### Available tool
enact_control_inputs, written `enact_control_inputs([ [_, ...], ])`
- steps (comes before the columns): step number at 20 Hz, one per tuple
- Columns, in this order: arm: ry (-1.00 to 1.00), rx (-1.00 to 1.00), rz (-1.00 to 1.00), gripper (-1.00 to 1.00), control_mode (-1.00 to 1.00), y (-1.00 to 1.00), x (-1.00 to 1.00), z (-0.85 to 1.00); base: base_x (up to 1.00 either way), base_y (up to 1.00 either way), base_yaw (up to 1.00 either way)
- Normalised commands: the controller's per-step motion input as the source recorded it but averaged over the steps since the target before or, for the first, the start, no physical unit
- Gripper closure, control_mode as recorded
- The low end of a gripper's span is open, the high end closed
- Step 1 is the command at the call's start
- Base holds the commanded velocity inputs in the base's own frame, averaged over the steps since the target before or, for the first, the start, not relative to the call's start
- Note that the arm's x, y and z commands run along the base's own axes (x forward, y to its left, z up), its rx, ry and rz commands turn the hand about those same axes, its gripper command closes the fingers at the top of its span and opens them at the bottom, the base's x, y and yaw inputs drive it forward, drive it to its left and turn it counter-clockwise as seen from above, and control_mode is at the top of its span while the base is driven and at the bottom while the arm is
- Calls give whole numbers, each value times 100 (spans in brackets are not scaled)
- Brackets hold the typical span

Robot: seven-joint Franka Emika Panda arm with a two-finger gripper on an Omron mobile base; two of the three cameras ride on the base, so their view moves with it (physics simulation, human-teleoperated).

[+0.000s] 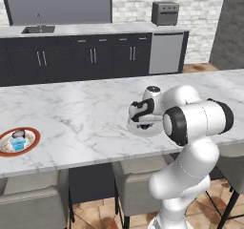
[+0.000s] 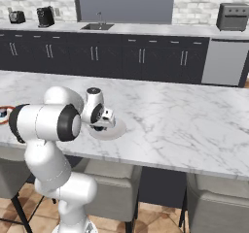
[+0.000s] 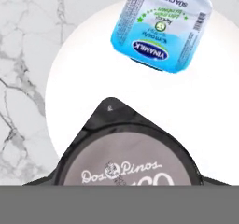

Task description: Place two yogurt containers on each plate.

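Dark Dos Pinos yogurt cup (image 3: 126, 160) directly under end effector (image 1: 145, 123), above plain white plate (image 3: 74, 78) on marble table (image 1: 81, 109); finger state impossible to tell. Light-blue Vinamilk cup (image 3: 161, 27) already on that plate. Best lowered gently, set clear of blue cup, inside plate edge. Red-rimmed plate (image 1: 32, 144) far left, holding cups.

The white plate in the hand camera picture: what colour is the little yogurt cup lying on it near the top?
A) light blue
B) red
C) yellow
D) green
A: in the hand view a light blue yogurt cup with a blue label lies on the plain white plate, beyond the dark yogurt cup close to the camera.
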Motion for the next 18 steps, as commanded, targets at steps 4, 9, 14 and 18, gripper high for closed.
enact_control_inputs([
  [4, 0, 0, 0, 100, -100, -3, 22, -28, 0, 0, 0],
  [9, 0, 0, 0, 100, -100, -2, 9, -19, 0, 0, 0],
  [14, 0, 0, 0, 100, -100, -1, 7, -21, 0, 0, 0],
  [18, 0, 0, 0, 100, -100, -4, 9, -18, 0, 0, 0],
])
